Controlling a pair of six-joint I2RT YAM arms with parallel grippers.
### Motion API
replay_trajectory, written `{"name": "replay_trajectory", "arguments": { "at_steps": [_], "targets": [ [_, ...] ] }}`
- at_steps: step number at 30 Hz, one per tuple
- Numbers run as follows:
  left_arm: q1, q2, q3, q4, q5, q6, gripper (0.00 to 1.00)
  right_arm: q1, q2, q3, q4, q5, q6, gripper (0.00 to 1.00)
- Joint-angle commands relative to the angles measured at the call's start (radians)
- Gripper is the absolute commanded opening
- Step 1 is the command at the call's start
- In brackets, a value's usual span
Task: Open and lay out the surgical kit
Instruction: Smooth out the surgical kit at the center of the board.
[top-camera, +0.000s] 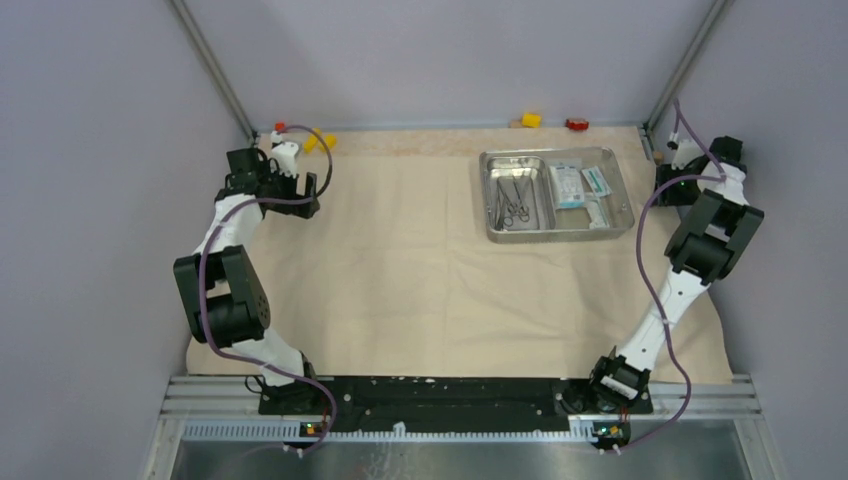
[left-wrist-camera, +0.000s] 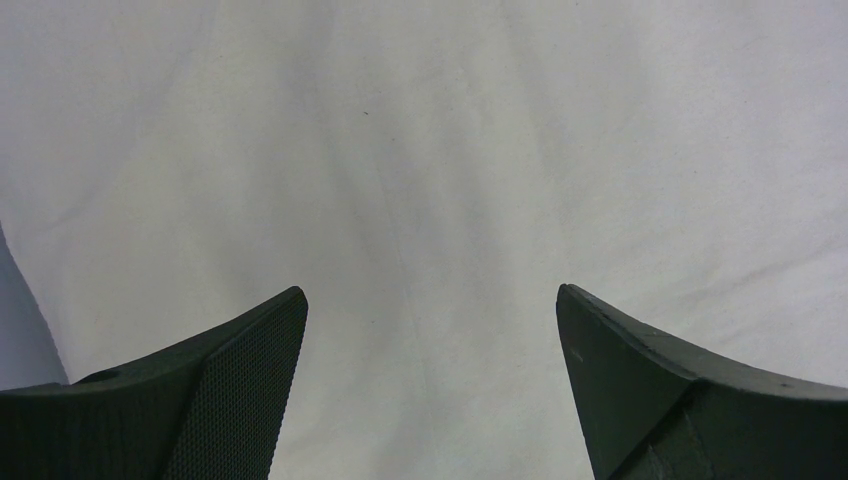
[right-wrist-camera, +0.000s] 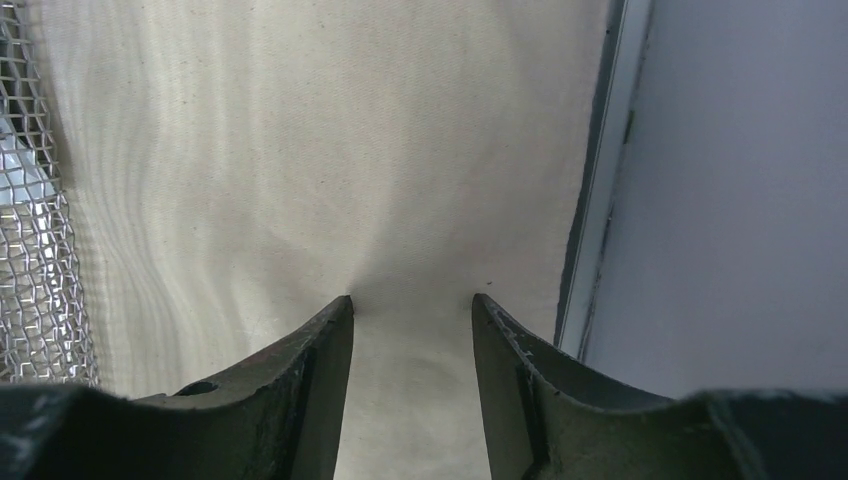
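The left claw (left-wrist-camera: 430, 298) hangs over the far-left corner of the worktop, at about 10 o'clock. Its jaws stand wide apart and hold nothing; only bare cloth shows under them. A small yellow block (top-camera: 318, 140) lies just beyond it, at the far edge.

The beige cloth wrap (top-camera: 400, 280) is already opened. It lies spread nearly flat over most of the worktop, with only light creases.

At about 1 o'clock on the cloth sits the steel tray (top-camera: 560, 237), uncovered. The scissors and forceps (top-camera: 512, 200) lie together in its left part. The white-and-teal packets (top-camera: 578, 183) lie in its right part.

The right claw (right-wrist-camera: 412, 298) is at about 2 o'clock, just right of the tray, near the cloth's right edge. Its jaws are partly apart, and the tips rest down on the cloth. Creases fan out from the left fingertip (right-wrist-camera: 340, 320). It seems to press the cloth rather than grip it, but this is not sure.

In my judgement the opening step is done or almost done. What remains is the laying out: instruments and packets are all still inside the tray.
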Motion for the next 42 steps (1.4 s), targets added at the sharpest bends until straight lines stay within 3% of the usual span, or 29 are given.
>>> {"name": "replay_trajectory", "arguments": {
  "at_steps": [1,7,17,42],
  "targets": [
    [0.004,0.016,0.042,0.014,0.008,-0.020,0.99,0.001,0.026,0.047,-0.015,-0.026,0.014,0.45],
    [0.005,0.018,0.041,0.012,0.004,-0.016,0.99,0.003,0.050,0.046,-0.024,-0.019,0.005,0.32],
    [0.005,0.018,0.029,0.017,-0.001,-0.003,0.99,0.003,0.055,0.072,-0.005,0.011,0.014,0.00],
    [0.005,0.028,0.035,0.016,0.001,0.006,0.99,0.042,0.095,0.158,0.050,0.136,0.039,0.00]
  ]
}}
